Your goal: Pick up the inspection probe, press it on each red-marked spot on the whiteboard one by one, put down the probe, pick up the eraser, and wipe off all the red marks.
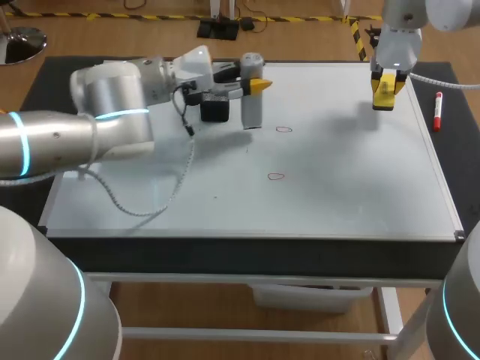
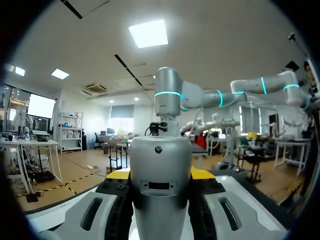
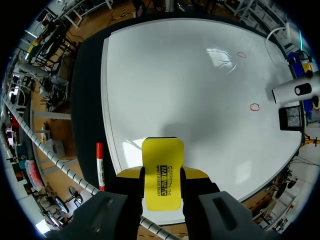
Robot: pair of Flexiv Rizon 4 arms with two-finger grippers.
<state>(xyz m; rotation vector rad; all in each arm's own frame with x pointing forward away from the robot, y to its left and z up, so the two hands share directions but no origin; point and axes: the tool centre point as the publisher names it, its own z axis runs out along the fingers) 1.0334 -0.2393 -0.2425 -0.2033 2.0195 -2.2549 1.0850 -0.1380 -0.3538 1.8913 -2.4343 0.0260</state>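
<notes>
**Left gripper**: fingers clamped on the probe, one yellow tip on each side of its grey body. The probe stands upright between the fingers. From above, its lower end hangs over the board, just beside the far mark and not on it. I cannot tell whether it touches the board.

**Right gripper**: fingers clamped on the eraser, whose yellow pad sticks out ahead of the tips. It is held over the board's far right part, well apart from both marks.

**Near mark**: a small red ring, unwiped like the far one. It lies nearer to the left fingers than to the right.

**Marker**: lies beside the right fingers, off the board's edge on the dark mat.

**Cable**: hangs slack from my left wrist and loops down onto the board behind the left fingers.

**Hazards, as I judge them:**
- The probe may land beside the ring, because its end now sits to one side of the far mark.
- A hard press could push the probe back through the fingers, since only the two tips hold it.
- The eraser is already in hand, so if I bring it in early the marks would be wiped before they are probed.
- With both arms working near the same two marks, the wrists could knock together.
- The slack cable could drag across a ring and smear it.
- A wide sweep by the right arm could catch the marker.
</notes>
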